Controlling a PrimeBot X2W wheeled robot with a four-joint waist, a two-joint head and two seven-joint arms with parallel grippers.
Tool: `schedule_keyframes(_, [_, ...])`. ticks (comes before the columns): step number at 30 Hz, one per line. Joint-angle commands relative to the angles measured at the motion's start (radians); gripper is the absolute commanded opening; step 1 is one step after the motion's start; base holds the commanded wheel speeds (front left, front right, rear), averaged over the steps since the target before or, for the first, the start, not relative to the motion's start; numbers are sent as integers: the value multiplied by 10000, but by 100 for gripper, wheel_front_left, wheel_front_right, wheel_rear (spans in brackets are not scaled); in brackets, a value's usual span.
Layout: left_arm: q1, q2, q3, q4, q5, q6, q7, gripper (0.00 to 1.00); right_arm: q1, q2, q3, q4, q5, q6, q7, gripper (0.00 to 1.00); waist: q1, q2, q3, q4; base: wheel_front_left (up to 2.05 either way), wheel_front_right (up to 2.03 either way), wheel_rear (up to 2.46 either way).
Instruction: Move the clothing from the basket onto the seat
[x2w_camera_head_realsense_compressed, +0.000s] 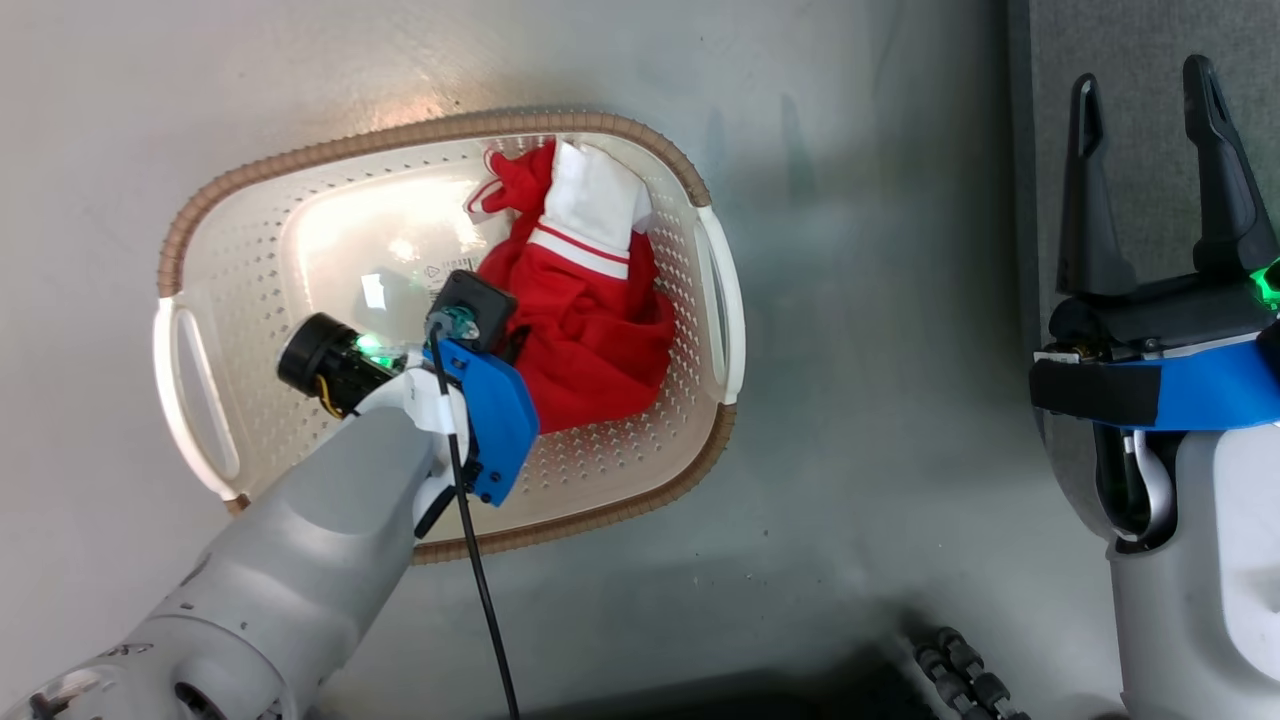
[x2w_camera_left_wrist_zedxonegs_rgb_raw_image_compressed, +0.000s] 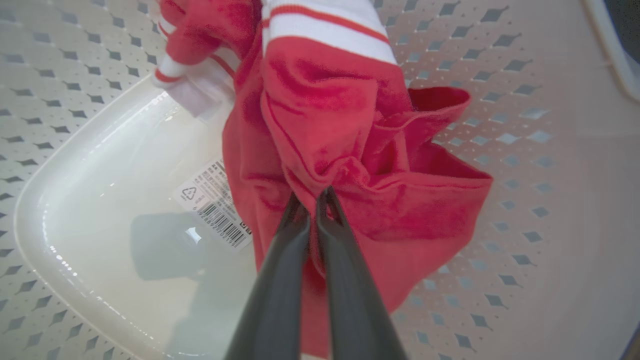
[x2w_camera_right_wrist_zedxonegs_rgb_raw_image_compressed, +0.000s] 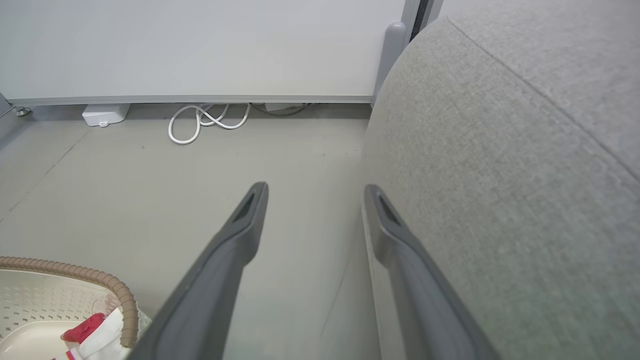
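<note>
Head view: the cream basket (x2w_camera_head_realsense_compressed: 200, 230) is seen on the floor, with red-and-white clothing (x2w_camera_head_realsense_compressed: 590, 340) bunched toward its right end. Whether one garment or two lie there cannot be told. The right gripper (x2w_camera_head_realsense_compressed: 1145, 80) is held spread and empty over the grey seat (x2w_camera_head_realsense_compressed: 1130, 200), well apart from the basket.

Left wrist view: the left gripper (x2w_camera_left_wrist_zedxonegs_rgb_raw_image_compressed: 314, 197) is pressed together on a small fold of red fabric, near the label sticker (x2w_camera_left_wrist_zedxonegs_rgb_raw_image_compressed: 212, 205). So little cloth is pinched that it could be pulled free on lifting. A trailing hem might be caught on the rim and the basket dragged.

Right wrist view: the seat's rounded flank is seen just beside the spread fingers.
</note>
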Motion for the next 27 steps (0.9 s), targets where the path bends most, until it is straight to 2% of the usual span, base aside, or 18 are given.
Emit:
schedule_keyframes(1, [4,-38,-31,-87,50,-14,-106,0,-138,-40,-5,26,69,1,0,100,0,0,-142,93,0,0,0])
schedule_keyframes(14, [615,-392,-44,-1007,666,-14,-1021,0,83,-261,-34,393,84,1,-3,100,0,0,-1392,736,0,0,0])
schedule_keyframes(27, [1063,-442,-44,-1632,328,-14,-1980,0,632,-423,-98,733,111,1,-3,100,0,0,-3006,1290,0,0,0])
